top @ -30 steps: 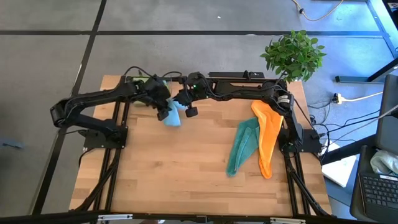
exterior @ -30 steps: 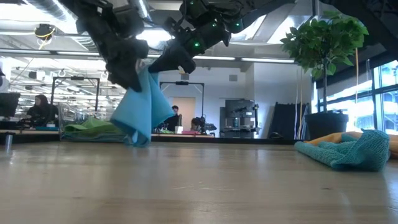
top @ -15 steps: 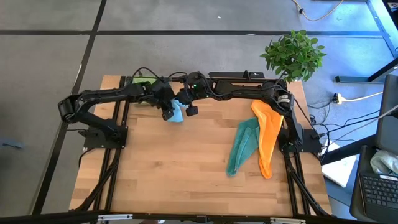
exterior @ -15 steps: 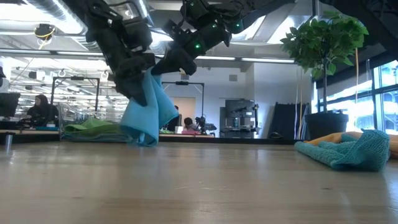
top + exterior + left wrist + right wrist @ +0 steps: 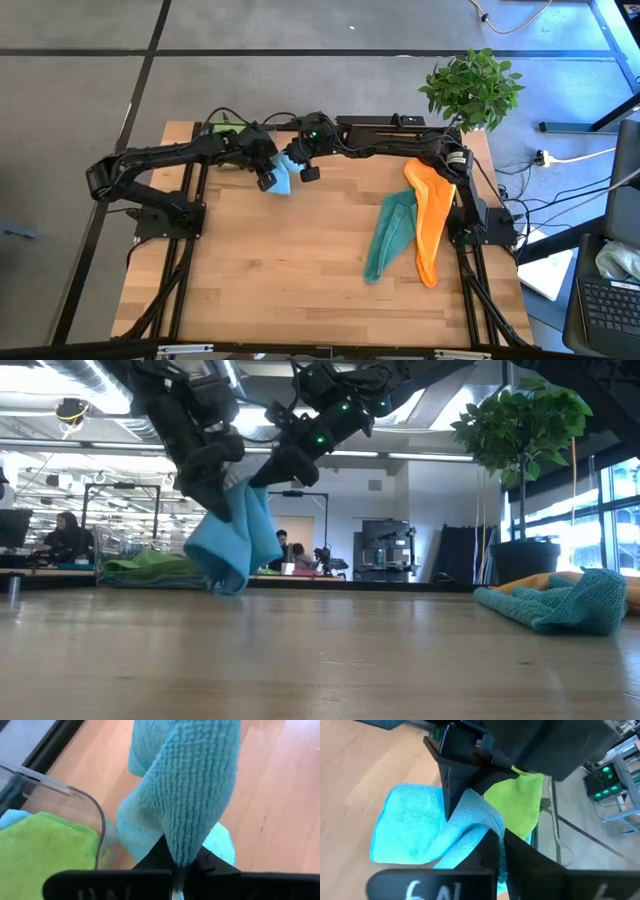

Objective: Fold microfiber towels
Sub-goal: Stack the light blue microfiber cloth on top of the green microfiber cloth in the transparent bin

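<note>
- Towel status first: the light blue towel (image 5: 236,540) is up off the table (image 5: 300,270), pinched from both sides near the back edge, left of centre in the high view.
- Its long axis runs roughly up-and-down. The gathered top sits at the fingers and the loose end droops toward the wood, looking like it just about reaches the surface in the low view.
- Left gripper (image 5: 268,178) is clamped tight on one bunched edge of that towel. In its wrist view a ridge of blue knit runs right down into the closed fingers (image 5: 172,865).
- Right gripper (image 5: 297,168) is also closed on the same towel, from the other side. Its wrist view shows a blue fold (image 5: 445,837) caught between its dark fingers.
- The two grippers sit just beside each other, basically nose to nose over the cloth.
- Lime green towel (image 5: 224,132) lies at the back-left corner, folded-ish, near a clear curved plastic edge (image 5: 75,795), with a bit more blue tucked beside it.
- Teal towel (image 5: 390,238) and orange towel (image 5: 430,222) lie side by side on the right half, both stretched long from back to front, touching along their lengths.
- Potted plant (image 5: 473,88) stands off the back-right corner.
</note>
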You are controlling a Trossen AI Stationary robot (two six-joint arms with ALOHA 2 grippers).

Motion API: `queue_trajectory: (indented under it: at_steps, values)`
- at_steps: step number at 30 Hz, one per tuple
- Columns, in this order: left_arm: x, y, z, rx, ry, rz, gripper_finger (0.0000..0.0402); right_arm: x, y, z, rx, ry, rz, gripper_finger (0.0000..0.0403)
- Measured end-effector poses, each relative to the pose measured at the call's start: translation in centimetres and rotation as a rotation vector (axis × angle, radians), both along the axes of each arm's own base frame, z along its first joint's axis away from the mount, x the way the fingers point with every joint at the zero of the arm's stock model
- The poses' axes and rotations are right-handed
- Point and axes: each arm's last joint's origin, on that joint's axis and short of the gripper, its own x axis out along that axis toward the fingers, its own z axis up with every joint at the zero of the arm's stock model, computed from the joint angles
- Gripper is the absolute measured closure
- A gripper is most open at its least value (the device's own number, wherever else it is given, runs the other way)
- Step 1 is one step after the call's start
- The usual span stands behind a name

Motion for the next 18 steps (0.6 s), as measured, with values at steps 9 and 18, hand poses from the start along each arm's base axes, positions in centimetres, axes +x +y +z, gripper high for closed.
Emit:
queue_trajectory:
  at_steps: [9, 18]
  values:
    - [-1.7, -0.9, -0.2, -0.085, 0.188, 0.014, 0.0401, -0.2, -0.4, -0.1, 0.004, 0.007, -0.011, 0.0348]
    - [-3.3, 0.2, 4.7, 0.097, 0.370, 0.095, 0.0401, -0.3, -1.0, 0.0, 0.028, 0.001, -0.042, 0.0313]
